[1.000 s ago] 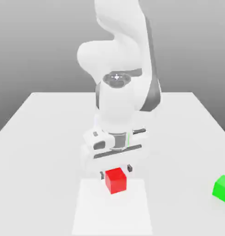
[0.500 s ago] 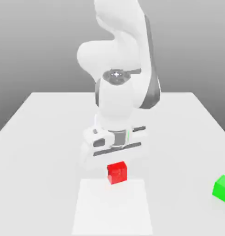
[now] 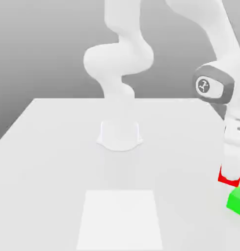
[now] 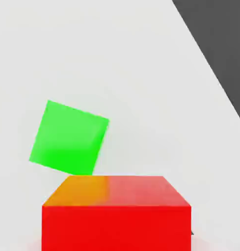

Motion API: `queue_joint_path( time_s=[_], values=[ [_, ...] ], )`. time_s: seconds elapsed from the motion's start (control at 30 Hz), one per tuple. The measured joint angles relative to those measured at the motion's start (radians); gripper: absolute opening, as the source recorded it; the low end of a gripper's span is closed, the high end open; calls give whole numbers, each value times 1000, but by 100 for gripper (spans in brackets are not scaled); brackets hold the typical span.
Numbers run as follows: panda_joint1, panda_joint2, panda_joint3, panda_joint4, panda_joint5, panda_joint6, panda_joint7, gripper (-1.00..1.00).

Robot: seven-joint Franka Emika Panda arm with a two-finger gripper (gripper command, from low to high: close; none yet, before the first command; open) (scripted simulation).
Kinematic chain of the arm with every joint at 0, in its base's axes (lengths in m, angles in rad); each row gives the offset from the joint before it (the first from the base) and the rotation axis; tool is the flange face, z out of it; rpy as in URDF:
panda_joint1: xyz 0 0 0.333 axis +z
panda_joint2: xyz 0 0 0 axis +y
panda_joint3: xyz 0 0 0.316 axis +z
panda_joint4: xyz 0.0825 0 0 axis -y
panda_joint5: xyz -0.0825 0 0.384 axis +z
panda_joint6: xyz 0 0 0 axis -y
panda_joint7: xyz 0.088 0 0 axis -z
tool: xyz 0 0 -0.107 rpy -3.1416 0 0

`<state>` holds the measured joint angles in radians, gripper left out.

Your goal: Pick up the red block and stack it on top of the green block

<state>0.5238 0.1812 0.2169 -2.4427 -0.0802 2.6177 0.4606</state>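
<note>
Carrying red block pinched in gripper, arm hangs at lower right of exterior view, block raised just above and beside green block on table, clearing its top for stacking. Hand view: red block fills lower frame, clamped; green block sits left of centre, not yet aligned beneath.

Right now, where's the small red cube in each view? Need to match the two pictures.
Exterior view: the small matte red cube sits near the exterior view's right edge, partly hidden under the white arm's hand, up off the table.
Hand view: it takes up the foreground close to the camera.
Shared landmark: the small matte green cube, resting on the white table close to the red one.
</note>
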Motion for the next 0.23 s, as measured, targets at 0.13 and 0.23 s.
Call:
queue_joint_path(
  time_s=[0.13, 0.23],
  values=[
    [34, 126, -32, 17, -57, 106, 41, 100],
    [34, 126, -32, 17, -57, 106, 41, 100]
  ],
)
